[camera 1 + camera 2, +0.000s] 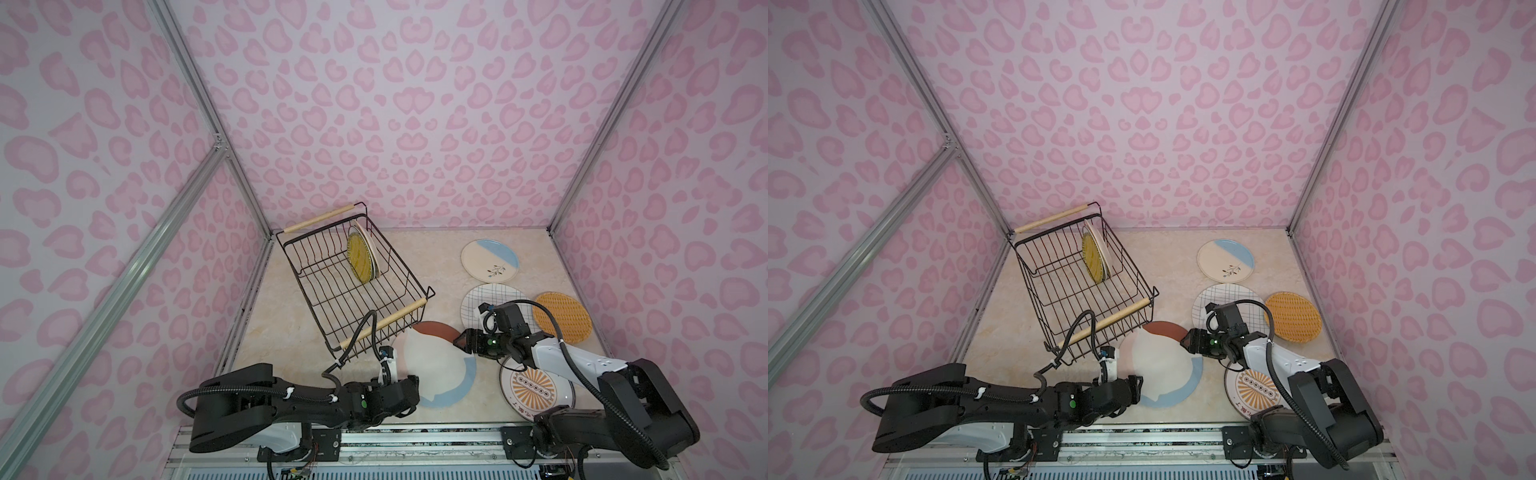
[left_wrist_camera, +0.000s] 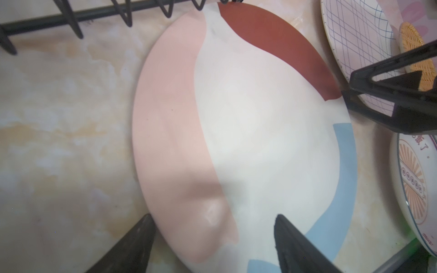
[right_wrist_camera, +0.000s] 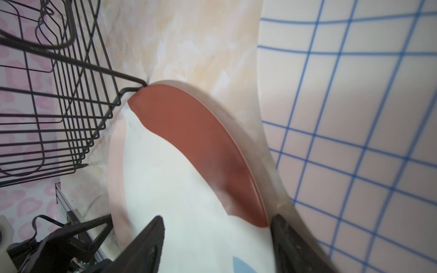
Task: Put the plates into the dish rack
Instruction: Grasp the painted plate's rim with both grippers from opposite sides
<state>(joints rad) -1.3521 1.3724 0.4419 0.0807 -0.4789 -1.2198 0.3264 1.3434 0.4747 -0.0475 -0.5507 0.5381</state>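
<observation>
Between the left fingers (image 2: 298,248) lies the colour-blocked plate (image 2: 248,132), ungripped. The right fingers (image 3: 144,248), also spread wide, straddle its rim.

Top views high, looking down; wrist views close, sharing colour-blocked plate (image 2: 260,141).

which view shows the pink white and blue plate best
The left wrist view: the plate fills it, nearly whole. Both top views show it small and partly covered by the grippers. The right wrist view shows mostly its brown side, close up.
</observation>
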